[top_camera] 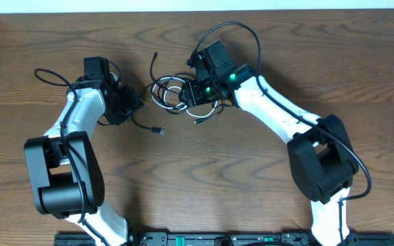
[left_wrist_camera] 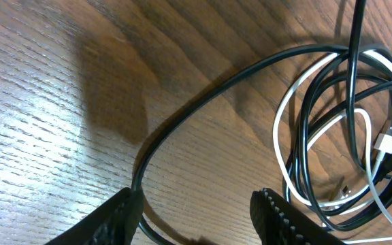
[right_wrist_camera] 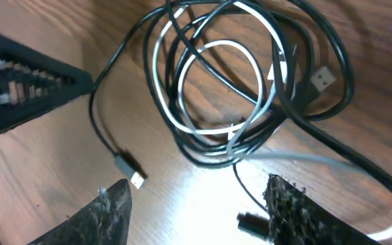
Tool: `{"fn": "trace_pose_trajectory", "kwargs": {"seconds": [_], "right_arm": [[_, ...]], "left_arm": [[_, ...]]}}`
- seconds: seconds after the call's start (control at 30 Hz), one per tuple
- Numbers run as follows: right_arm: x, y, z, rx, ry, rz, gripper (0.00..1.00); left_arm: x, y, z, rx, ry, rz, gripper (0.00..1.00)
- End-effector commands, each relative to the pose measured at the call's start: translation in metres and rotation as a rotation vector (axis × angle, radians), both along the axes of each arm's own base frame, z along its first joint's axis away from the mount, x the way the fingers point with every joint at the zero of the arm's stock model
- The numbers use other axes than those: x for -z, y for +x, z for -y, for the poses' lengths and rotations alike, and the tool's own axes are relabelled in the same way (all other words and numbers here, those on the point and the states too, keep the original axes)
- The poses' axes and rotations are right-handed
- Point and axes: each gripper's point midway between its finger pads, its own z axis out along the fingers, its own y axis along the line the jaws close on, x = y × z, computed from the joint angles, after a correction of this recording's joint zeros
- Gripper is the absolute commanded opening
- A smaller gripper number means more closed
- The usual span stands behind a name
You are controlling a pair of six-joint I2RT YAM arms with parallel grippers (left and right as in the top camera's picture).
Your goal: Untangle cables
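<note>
Nearest the lens on the left wrist were the dark, ridged fingers [left_wrist_camera: 111, 219] of the left gripper [left_wrist_camera: 196, 228]. They stood roughly half apart, with bare wood showing between them. The black cable [left_wrist_camera: 216, 85] swept off the tangle in a long arc and ran in between those fingers, close to the one on the left of that view. The jaws were not pinched on it, and I couldn't tell whether it brushed that finger.

The right gripper [right_wrist_camera: 196, 214] was parted about as much and hung low over the near edge of the tangle. There the white cable [right_wrist_camera: 220, 43] lay looped in among the black coils. A small dark plug [right_wrist_camera: 250, 223] sat on the wood between its fingers. A blurred white strand crossed close by the finger on the right of that view; I couldn't tell whether it rested on it. The jaws were open and held nothing.

From above, the bundle lay on the table [top_camera: 252, 191] toward the far side. It sat between the two grippers, with the right one over its right edge and the left one just beside its left. One black end ran past the left gripper toward the near side and finished in a metal plug [top_camera: 159, 130].
</note>
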Motion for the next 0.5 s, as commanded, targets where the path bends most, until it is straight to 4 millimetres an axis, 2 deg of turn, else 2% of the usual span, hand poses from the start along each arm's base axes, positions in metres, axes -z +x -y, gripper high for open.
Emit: {"fn": "trace_pose_trajectory", "kwargs": {"seconds": [0.0,0.13,0.2,0.27,0.4,0.47], "right_arm": [[0.028,0.002,-0.005,0.035,-0.042,-0.014,0.59],[0.033,0.015,-0.015,0.033,-0.010,0.040,0.60],[0.032,0.023,-0.020,0.035,0.009,0.074,0.55],[0.029,0.032,-0.022,0.048,0.019,0.113,0.44],[0.018,0.041,-0.030,0.047,0.064,0.167,0.03],[0.009,0.042,-0.037,0.024,0.113,0.181,0.01]], "left_arm": [[-0.014,0.006,0.000,0.011,0.004,0.043,0.56],[-0.014,0.006,0.000,0.011,0.004,0.043,0.56],[-0.014,0.006,0.000,0.011,0.004,0.044,0.56],[-0.014,0.006,0.000,0.012,0.004,0.045,0.56],[-0.017,0.008,0.005,0.027,-0.027,0.059,0.57],[-0.022,0.012,0.015,0.089,-0.070,0.098,0.59]]}}
